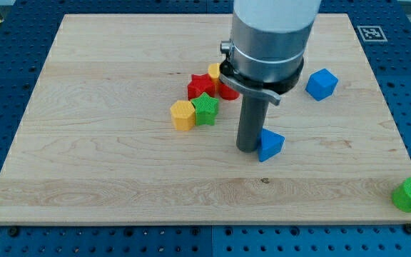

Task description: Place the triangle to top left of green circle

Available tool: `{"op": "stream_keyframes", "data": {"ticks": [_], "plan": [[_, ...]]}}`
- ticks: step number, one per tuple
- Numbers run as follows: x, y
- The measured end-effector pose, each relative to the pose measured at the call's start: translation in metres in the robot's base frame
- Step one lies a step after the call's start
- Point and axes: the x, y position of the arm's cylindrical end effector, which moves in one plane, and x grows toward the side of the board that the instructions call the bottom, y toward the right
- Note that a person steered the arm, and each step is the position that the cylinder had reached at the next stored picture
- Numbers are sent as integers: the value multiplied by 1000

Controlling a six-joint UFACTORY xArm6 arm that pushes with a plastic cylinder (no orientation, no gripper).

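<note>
Our arm (273, 21) is a broad, smooth, pale grey cylinder. A black ring clamp (261, 73) with a small silver bolt circles its base. Below it hangs a straight dark grey rod ending in my tip (247, 148).

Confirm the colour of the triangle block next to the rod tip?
Blue. The blue triangle sits at the view's right of my tip, touching it; the camera view, the only one, shows it plainly.

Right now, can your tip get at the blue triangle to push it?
Probably yes: my tip sits right against the view's left side of the blue triangle, nothing between them.
</note>
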Motion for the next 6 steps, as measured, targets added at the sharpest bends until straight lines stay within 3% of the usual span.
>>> {"op": "stream_keyframes", "data": {"ticks": [1, 3, 4, 6], "plan": [[-24, -1], [28, 58], [34, 78], [26, 24]]}}
